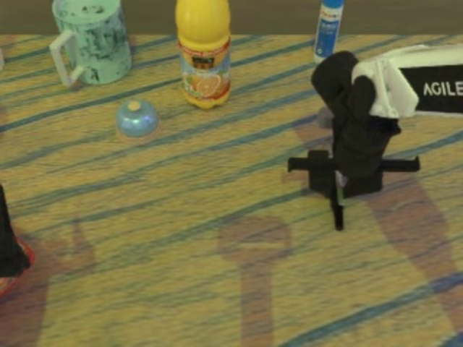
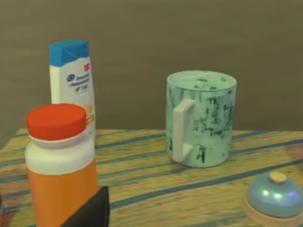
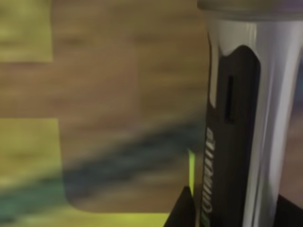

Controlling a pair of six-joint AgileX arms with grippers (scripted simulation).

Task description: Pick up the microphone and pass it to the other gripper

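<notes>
The right gripper (image 1: 340, 195) is positioned over the table's (image 1: 217, 289) right half, pointing down. The mic (image 1: 338, 210) is seen beneath it: the thin black handle end projects from under the gripper body in the top view, the grey head being partly visible at the gripper's left. In the right wrist view the mic (image 3: 241, 118) fills the frame close up, its dark and silver barrel flanked by two dark finger tips (image 3: 182, 210) at the frame edge. The fingers appear closed on the mic, though actual contact is hard to confirm. Whether the mic is on the table or lifted cannot be told.

The left gripper (image 1: 9, 242) is parked at the table's left edge, mostly cut off; finger state cannot be told.

Along the far edge are noted a mug (image 1: 92, 40), a juice bottle (image 1: 204, 50) and a blue-white tube (image 1: 328, 29); a bell (image 1: 137, 118) sits nearer. An orange bottle with a red cap (image 2: 60, 165) is seen in the left wrist view only.
</notes>
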